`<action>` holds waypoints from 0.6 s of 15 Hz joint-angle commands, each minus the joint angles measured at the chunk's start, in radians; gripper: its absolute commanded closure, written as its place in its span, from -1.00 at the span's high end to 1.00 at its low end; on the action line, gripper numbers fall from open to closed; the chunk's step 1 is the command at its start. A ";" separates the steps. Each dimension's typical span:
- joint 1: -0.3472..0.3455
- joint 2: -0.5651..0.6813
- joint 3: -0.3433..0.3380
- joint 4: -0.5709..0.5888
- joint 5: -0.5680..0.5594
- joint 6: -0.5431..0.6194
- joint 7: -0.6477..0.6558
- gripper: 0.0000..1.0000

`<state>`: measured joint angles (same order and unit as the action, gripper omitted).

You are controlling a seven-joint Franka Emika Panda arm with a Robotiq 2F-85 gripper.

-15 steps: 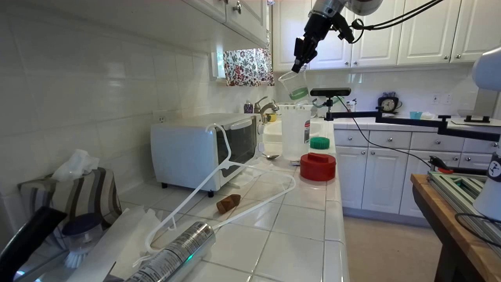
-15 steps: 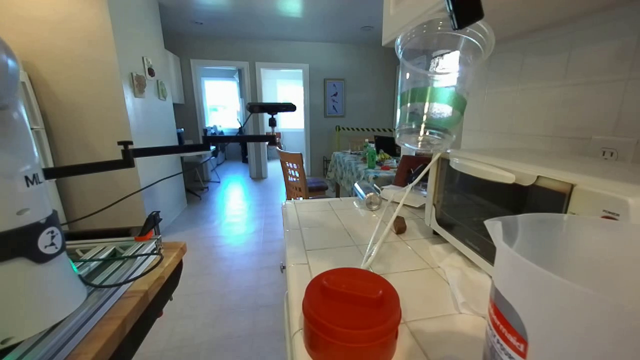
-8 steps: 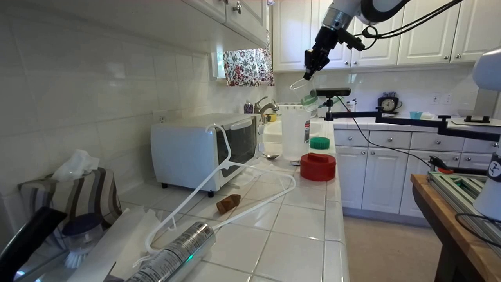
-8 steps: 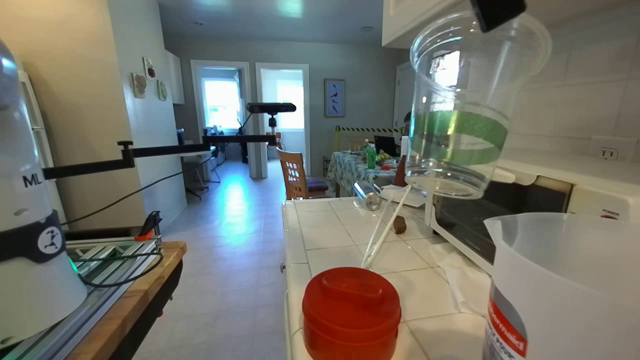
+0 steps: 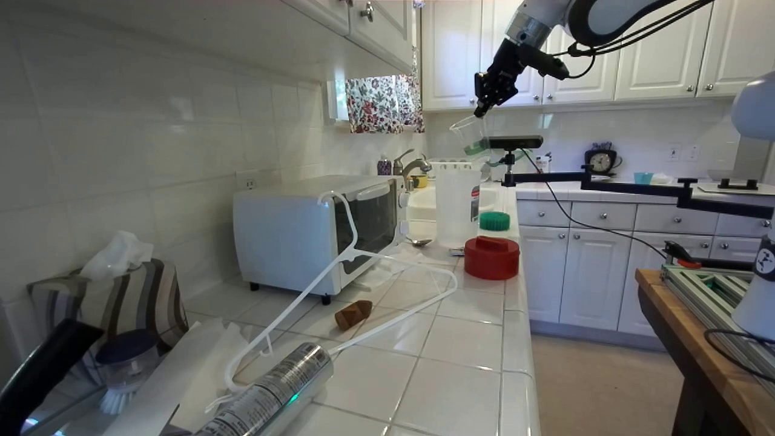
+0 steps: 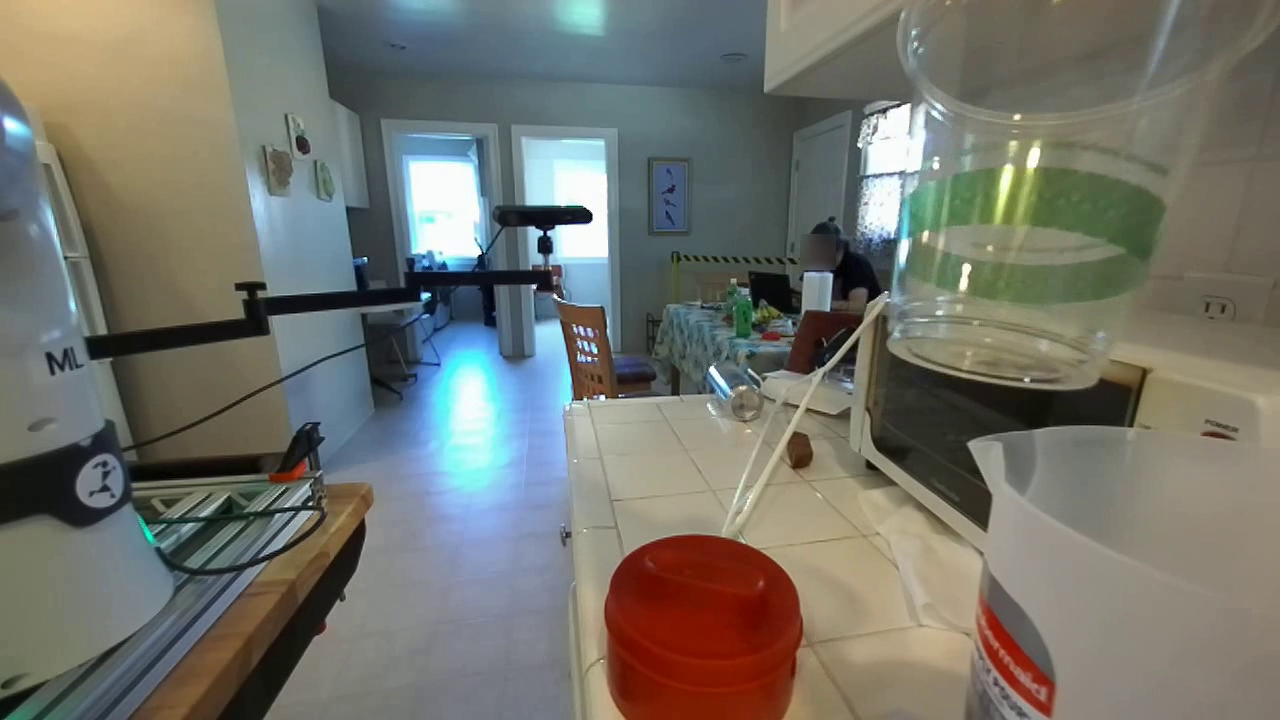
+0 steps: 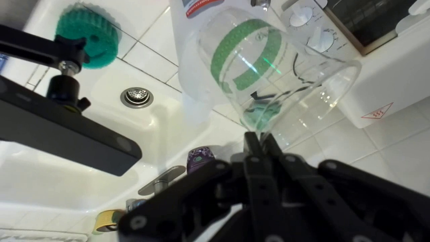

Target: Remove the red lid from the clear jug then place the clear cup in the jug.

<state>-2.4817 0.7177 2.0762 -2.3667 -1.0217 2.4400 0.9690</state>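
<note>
The clear cup (image 5: 470, 132) with a green band is held in the air above the clear jug (image 5: 455, 209). In an exterior view the cup (image 6: 1030, 240) hangs above the jug's open rim, and the jug (image 6: 1130, 560) is partly cut off. My gripper (image 5: 480, 112) is shut on the cup's rim; in the wrist view the fingertips (image 7: 260, 135) pinch its wall. There the cup (image 7: 248, 55) looks tilted, its base overlapping the jug (image 7: 188, 43). The chunky red lid (image 5: 491, 259) lies on the counter beside the jug, also in an exterior view (image 6: 703, 620); the wrist view does not show it.
A green round object (image 5: 494, 221) lies near the jug. A black camera (image 5: 514, 142) on a jointed arm stands close to the cup. The white microwave (image 5: 290, 233) is beside the jug, a sink (image 7: 147, 134) behind it. A white hanger (image 5: 351, 254) lies on the counter.
The gripper carried the cup across toward the jug. In an exterior view the cup grew larger and moved right over the jug's rim. Jug and red lid have not moved.
</note>
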 commanded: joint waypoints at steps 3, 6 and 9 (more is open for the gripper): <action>-0.001 0.034 -0.053 -0.052 -0.250 0.005 0.272 -0.97; -0.002 0.034 -0.073 -0.064 -0.395 0.006 0.447 -0.97; -0.002 0.039 -0.072 -0.063 -0.503 0.001 0.575 -0.97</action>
<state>-2.4834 0.7294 2.0075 -2.4184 -1.4274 2.4398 1.4260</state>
